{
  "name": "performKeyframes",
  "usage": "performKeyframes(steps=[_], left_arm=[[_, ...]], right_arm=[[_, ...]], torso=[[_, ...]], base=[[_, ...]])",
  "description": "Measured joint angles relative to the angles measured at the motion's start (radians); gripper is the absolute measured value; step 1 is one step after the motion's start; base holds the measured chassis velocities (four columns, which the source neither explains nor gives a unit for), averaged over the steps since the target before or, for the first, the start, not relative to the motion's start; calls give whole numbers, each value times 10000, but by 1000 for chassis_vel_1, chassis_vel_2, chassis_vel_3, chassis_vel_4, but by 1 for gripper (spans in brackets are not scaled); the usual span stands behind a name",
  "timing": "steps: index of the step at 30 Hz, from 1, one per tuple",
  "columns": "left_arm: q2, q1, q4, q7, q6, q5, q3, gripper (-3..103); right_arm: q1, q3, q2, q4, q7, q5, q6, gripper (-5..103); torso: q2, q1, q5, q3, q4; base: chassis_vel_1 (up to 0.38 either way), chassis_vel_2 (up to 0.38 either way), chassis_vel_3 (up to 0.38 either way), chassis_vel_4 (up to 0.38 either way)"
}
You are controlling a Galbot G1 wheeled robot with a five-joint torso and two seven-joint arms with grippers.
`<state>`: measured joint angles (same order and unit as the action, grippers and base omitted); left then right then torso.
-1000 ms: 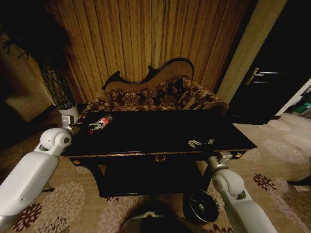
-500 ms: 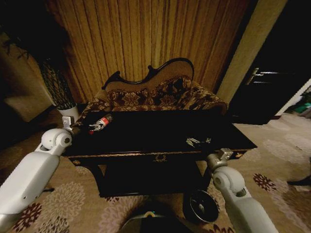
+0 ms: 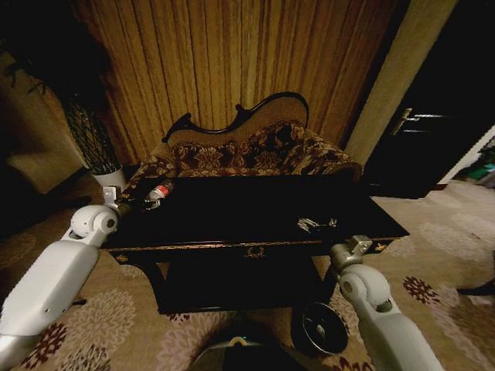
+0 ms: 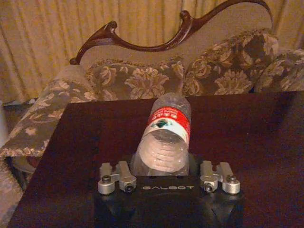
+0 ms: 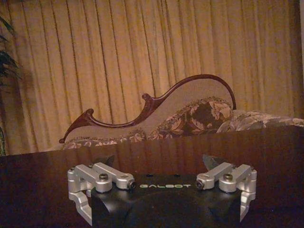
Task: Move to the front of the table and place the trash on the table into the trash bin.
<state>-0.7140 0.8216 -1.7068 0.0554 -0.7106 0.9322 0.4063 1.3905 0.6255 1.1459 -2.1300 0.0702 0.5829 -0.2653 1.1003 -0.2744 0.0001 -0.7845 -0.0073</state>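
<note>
Red and white wrap the label of the clear plastic bottle [image 4: 165, 137], which lies on its side at the far left of the black tabletop [image 3: 240, 212]; its print is too blurred to read. White "GALBOT" lettering marks the black body of each tool in the wrist views. The left tool [image 4: 166, 164] sits low over the tabletop with the bottle's cap end just in front of it, between its spread fingers [image 4: 116, 175], which stand clear of the plastic on both sides. In the head view the bottle [image 3: 157, 193] points away toward the sofa, its base farthest from the arm. The right tool [image 5: 161, 178] hovers at the near right edge of the tabletop, jaws wide apart and holding nothing. The round dark bin [image 3: 323, 328] stands on the patterned carpet [image 3: 116, 325] below the table's near right corner, beside the right arm. Behind the table, a floral sofa [image 3: 247, 154] with a curved dark frame stands against striped gold curtains [image 3: 232, 62], and a white plant pot [image 3: 112, 178] stands at the far left.
</note>
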Motion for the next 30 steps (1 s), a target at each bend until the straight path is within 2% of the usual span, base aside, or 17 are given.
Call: performKeyframes(steps=[3,11,13,14,15,17,18,19,21,22,26,28,30], left_arm=[[-12,21,-13,-95,0,0,25,45],[-68,19,17,-138,32,-4,47,33],[-115,76,-72,-144,544,-25,76,32],[-170,178,-222,-168,1218,-232,115,32],[-170,178,-222,-168,1218,-232,115,32],[-274,437,-510,-381,2532,-1138,182,32],[-274,437,-510,-381,2532,-1138,182,32],[-308,585,-708,-514,3064,-1535,274,32],[-338,871,-1163,-654,3767,-1920,474,32],[-338,871,-1163,-654,3767,-1920,474,32],[-331,1770,-2374,-746,4852,-2565,987,32],[-330,1918,-2521,-758,4986,-2701,1043,32],[-343,2654,-3274,-773,5255,-3145,1355,32]], right_arm=[[-5,0,0,19,-9,-25,15,100],[-19,-6,5,71,-13,-78,38,100],[12,-9,8,35,-13,-60,40,100],[46,-10,7,-58,-13,25,40,100],[46,-10,7,-58,-13,25,40,100],[137,-39,-41,-298,-12,318,14,100],[137,-39,-41,-298,-12,318,14,100],[178,-51,-85,-442,-11,504,-30,100],[223,-56,-177,-722,-7,882,-141,100],[223,-56,-177,-722,-7,882,-141,100],[251,-44,-483,-1478,0,2283,-440,100],[250,-44,-517,-1583,0,2470,-476,100],[219,-85,-712,-2143,1,3349,-685,100]], torso=[[0,0,0,0,0],[0,0,0,0,0],[-1,0,-3,-1,0],[0,-1,-1,0,-1],[0,-1,-1,0,-1],[0,0,-2,0,-2],[0,0,-2,0,-2],[0,0,-2,0,-1],[0,0,-1,0,-1],[0,0,-1,0,-1],[0,0,1,1,0],[0,0,0,1,0],[0,0,-2,1,0]], base=[[0,0,0,0],[0,0,0,0],[0,0,0,0],[0,0,0,0],[0,0,0,0],[0,0,0,0],[0,0,0,0],[0,0,0,0],[0,0,0,0],[0,0,0,0],[0,0,0,0],[0,0,0,0],[0,0,0,0]])
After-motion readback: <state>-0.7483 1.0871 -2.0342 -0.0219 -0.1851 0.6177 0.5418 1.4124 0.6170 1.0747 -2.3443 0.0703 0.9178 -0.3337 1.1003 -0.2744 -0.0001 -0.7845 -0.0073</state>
